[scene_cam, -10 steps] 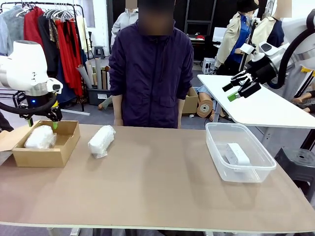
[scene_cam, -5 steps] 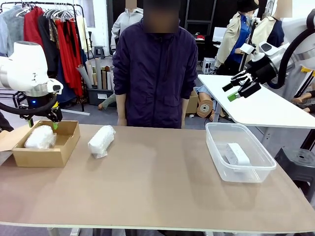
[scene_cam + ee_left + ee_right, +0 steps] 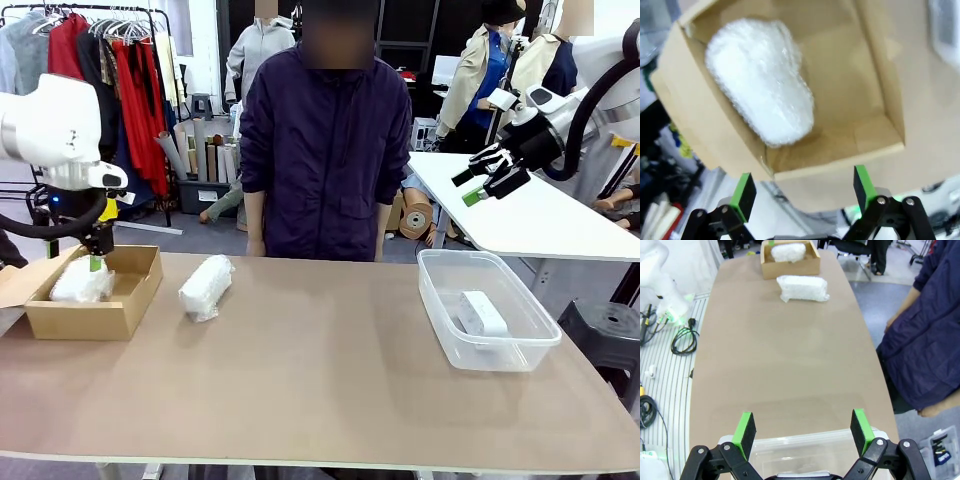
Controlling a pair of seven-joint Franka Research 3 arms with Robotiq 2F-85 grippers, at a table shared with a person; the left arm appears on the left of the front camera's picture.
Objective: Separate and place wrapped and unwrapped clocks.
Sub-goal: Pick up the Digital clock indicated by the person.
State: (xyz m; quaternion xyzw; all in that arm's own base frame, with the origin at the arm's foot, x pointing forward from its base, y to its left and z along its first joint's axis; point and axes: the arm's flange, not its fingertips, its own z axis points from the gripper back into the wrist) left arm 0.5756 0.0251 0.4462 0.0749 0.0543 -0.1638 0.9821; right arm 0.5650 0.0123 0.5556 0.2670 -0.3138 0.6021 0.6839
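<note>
One wrapped clock [image 3: 80,282] [image 3: 762,77] [image 3: 787,252], a white bubble-wrap bundle, lies inside the cardboard box [image 3: 125,305] [image 3: 850,145] [image 3: 790,267] at the table's left. A second wrapped clock [image 3: 206,286] [image 3: 803,289] lies on the tabletop just right of that box. The unwrapped clock [image 3: 482,313], white and rectangular, rests in the clear plastic bin [image 3: 500,355] [image 3: 805,442] at the right. My left gripper [image 3: 96,262] [image 3: 803,191] hangs open above the box, nothing between its green pads. High over the right side, my right gripper [image 3: 478,186] [image 3: 803,431] stands open and empty.
A person in a dark purple jacket [image 3: 325,150] stands at the far edge, hands down. The brown tabletop [image 3: 320,380] is bare between the second wrapped clock and bin. A second white table [image 3: 520,215] stands behind at right; a clothes rack [image 3: 110,70] at back left.
My left arm has risen a little above the box, away from the bundle lying in it. The person has shifted slightly to the right. The right arm has stayed still.
</note>
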